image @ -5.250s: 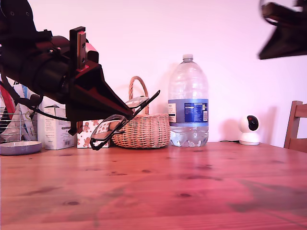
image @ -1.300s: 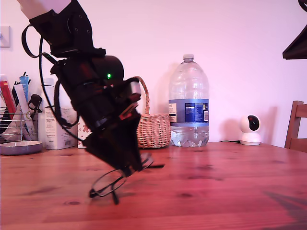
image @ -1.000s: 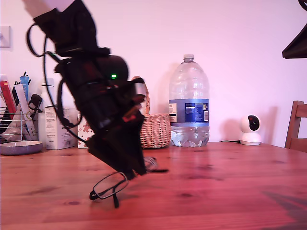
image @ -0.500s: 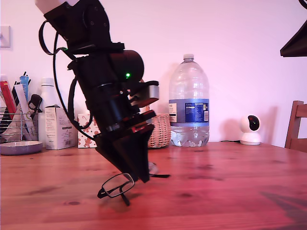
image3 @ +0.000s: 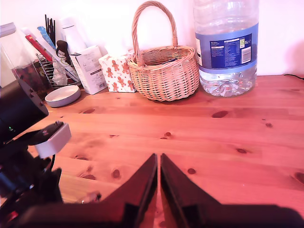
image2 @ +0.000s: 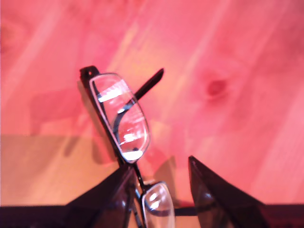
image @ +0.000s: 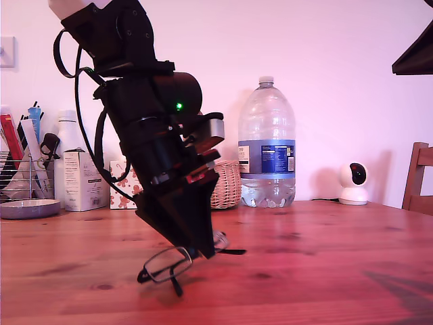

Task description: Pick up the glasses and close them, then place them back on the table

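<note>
Our first gripper (image: 203, 249) clamped the glasses (image: 168, 264) low over the table (image: 325, 271) for set-down; our second gripper (image3: 158, 164), at two o'clock, stayed closed, empty.

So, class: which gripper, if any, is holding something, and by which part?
My first gripper holds the glasses near the bridge between the lenses; my second gripper holds nothing.
</note>
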Robot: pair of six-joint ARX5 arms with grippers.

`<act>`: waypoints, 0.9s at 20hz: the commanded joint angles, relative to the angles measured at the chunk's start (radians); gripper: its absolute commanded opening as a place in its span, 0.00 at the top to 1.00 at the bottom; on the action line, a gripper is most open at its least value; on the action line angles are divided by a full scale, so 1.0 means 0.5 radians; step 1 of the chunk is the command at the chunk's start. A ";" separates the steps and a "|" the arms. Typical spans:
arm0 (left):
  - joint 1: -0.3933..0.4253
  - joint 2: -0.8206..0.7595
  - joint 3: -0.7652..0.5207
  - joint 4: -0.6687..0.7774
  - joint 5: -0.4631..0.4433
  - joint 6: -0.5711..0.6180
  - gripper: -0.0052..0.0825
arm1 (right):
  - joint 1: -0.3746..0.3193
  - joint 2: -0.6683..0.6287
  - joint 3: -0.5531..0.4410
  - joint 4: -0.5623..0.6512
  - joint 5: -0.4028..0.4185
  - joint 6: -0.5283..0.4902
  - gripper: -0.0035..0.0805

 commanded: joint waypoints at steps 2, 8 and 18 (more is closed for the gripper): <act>-0.081 0.098 -0.013 0.002 -0.071 0.005 0.59 | 0.009 0.004 -0.023 0.031 -0.013 0.008 0.97; -0.180 0.102 -0.012 0.052 -0.355 0.014 0.59 | 0.010 0.005 -0.023 0.023 -0.079 0.024 0.97; -0.234 0.099 -0.012 0.044 -0.660 0.011 0.59 | 0.010 0.005 -0.023 0.014 -0.121 0.040 0.97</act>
